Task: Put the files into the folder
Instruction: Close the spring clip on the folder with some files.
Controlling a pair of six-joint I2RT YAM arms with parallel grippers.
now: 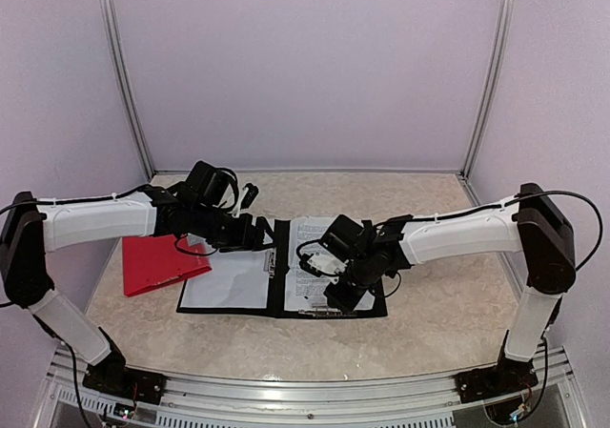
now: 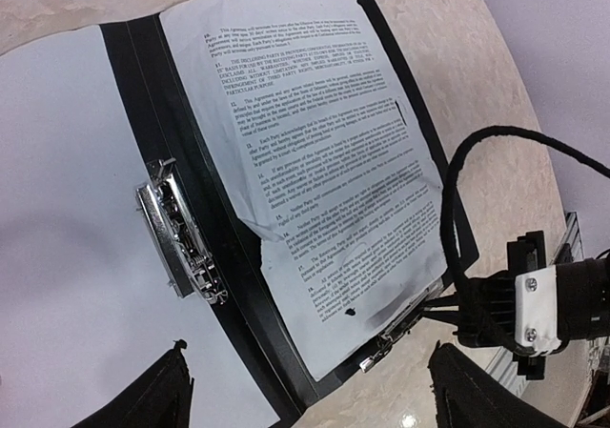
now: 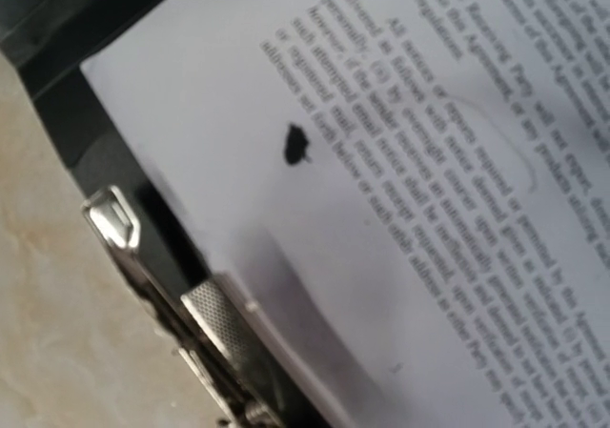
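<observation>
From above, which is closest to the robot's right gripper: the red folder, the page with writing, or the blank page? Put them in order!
1. Printed page: right under the right gripper, on the black folder's right half.
2. Blank page: on its left half.
3. Red folder: farthest, off to the left.

Bench point(image 1: 448, 323): beige top with a marbled stone pattern and one small glare spot in the left wrist view. Back wall point(image 1: 305, 66) and side walls: plain pale lilac panels. Two aluminium uprights point(image 1: 124, 75) stand at the rear corners. An aluminium rail point(image 1: 315, 386) runs along the near edge. Lighting: soft and even.
</observation>
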